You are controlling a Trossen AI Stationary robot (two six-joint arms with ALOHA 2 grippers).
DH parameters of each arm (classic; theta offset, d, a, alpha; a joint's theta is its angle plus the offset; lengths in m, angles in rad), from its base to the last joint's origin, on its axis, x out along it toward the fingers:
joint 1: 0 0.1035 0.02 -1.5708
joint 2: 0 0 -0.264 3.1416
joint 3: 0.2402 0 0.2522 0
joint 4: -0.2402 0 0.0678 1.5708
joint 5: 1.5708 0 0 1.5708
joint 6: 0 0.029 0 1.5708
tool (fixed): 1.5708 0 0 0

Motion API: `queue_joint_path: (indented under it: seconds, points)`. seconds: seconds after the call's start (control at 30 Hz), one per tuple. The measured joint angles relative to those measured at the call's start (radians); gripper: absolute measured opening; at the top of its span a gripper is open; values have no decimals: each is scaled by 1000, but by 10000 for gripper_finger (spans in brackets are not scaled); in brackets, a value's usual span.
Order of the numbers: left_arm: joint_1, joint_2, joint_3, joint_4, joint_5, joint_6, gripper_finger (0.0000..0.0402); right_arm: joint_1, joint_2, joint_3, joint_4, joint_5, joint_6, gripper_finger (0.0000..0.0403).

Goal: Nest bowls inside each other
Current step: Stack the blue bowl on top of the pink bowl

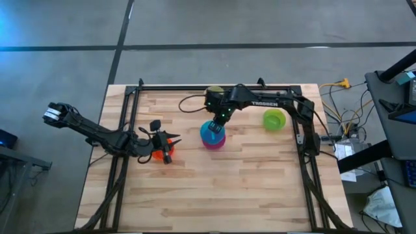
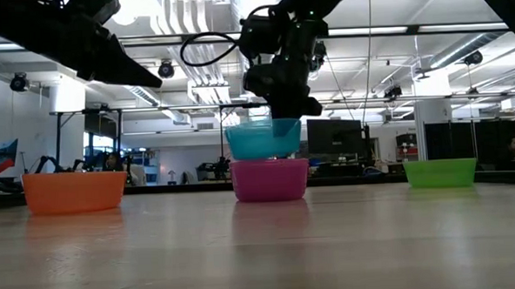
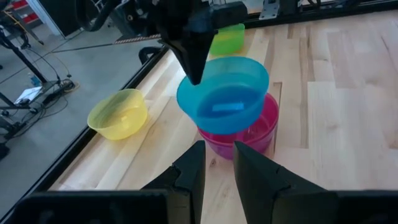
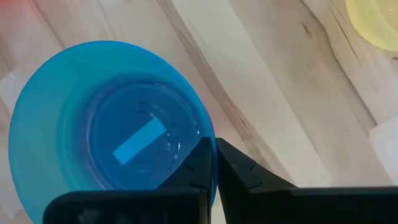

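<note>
My right gripper (image 1: 220, 119) is over the middle of the table, shut on the teal-blue bowl (image 1: 209, 132). That bowl hangs tilted right over the pink bowl (image 2: 269, 180), which stands on its base. The orange bowl (image 2: 75, 192) stands on the table at the left, and my left gripper (image 3: 219, 171) hovers above it, slightly open and touching nothing. The green bowl (image 1: 274, 119) stands to the right. The yellow bowl (image 3: 118, 113) is near the far edge. No purple bowl shows. My right gripper pinches the teal-blue bowl's rim (image 4: 213, 149) on the bowl's far side, one finger inside and one outside. The fingers (image 3: 193, 62) come from above, pointing down. The bowl is tilted, its bottom at the pink bowl's mouth; whether the two bowls touch I cannot tell.
A dark frame rail (image 1: 214, 85) runs along the far edge, close to the yellow bowl (image 1: 215, 90). Bare wood (image 1: 221, 195) fills the near half of the table. Cables and equipment lie past the right edge.
</note>
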Motion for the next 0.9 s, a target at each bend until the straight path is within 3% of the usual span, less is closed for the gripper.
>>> queue_joint_path:
  seconds: [0.9]
  points:
    - [0,2,0,-2,1,-2,67,42,0,-127,127,25,21,9]
